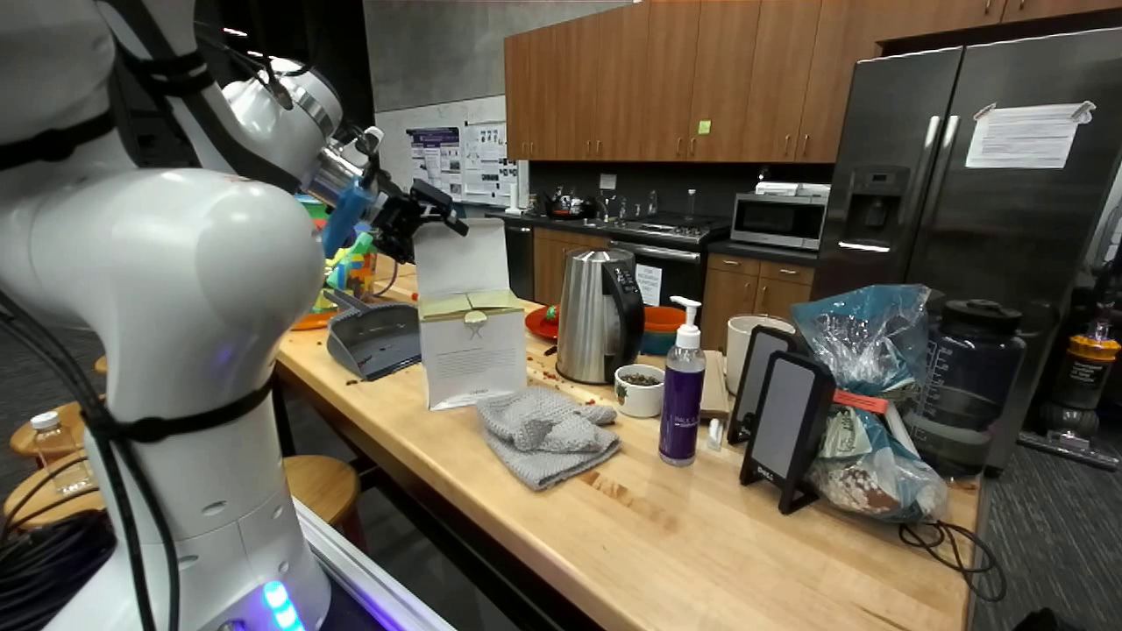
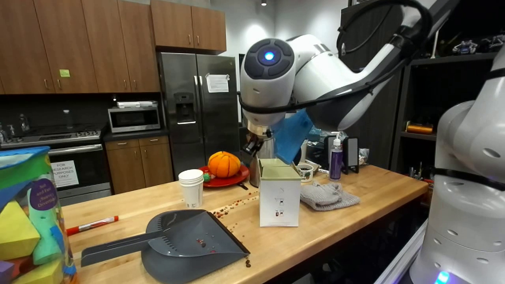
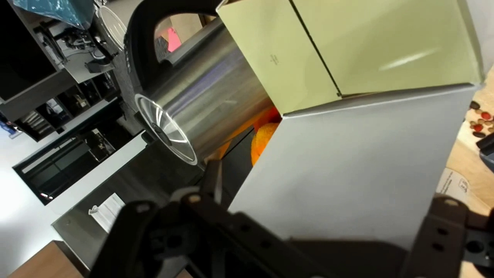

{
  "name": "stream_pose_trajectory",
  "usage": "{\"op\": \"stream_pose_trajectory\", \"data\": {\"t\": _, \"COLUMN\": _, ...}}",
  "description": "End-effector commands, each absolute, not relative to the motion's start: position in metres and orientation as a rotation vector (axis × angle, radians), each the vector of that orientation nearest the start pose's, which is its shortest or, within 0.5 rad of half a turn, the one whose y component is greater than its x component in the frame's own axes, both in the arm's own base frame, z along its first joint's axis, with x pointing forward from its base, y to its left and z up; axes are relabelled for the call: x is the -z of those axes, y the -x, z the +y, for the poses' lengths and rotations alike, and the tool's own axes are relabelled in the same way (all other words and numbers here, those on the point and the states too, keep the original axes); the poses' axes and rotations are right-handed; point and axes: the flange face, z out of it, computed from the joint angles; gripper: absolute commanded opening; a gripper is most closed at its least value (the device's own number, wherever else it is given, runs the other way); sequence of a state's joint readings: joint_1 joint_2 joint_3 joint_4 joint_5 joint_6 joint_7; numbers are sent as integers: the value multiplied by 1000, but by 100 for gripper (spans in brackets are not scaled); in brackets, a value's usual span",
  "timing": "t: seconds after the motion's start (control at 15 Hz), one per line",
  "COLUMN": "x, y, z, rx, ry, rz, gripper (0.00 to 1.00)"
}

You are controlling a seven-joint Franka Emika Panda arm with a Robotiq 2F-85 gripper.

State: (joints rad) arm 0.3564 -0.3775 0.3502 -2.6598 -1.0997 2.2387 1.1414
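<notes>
Pale wooden table (image 1: 701, 543), a white box (image 1: 474, 359) upright on it near a steel kettle (image 1: 583, 315).
The box's lid (image 1: 460, 263) stands raised at the gripper (image 3: 331, 183), whose fingers (image 3: 444, 222) are spread wide; the wrist view shows the lid between them, touching or not I cannot tell. An exterior view gives the orange pumpkin (image 2: 224, 164) whole; the wrist view catches just a slice.
</notes>
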Motion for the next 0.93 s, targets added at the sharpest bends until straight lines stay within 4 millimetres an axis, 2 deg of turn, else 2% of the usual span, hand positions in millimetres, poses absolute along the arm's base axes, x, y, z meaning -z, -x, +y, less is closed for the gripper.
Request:
{"op": "stream_pose_trajectory", "data": {"t": 0.0, "x": -385, "y": -320, "z": 239, "rx": -865, "ry": -2312, "rz": 305, "gripper": 100}}
{"op": "stream_pose_trajectory", "data": {"t": 0.53, "x": -403, "y": -325, "z": 251, "rx": -887, "ry": -2237, "rz": 160, "gripper": 100}}
{"op": "stream_pose_trajectory", "data": {"t": 0.87, "x": -411, "y": -332, "z": 245, "rx": -854, "ry": -2215, "rz": 109, "gripper": 100}}
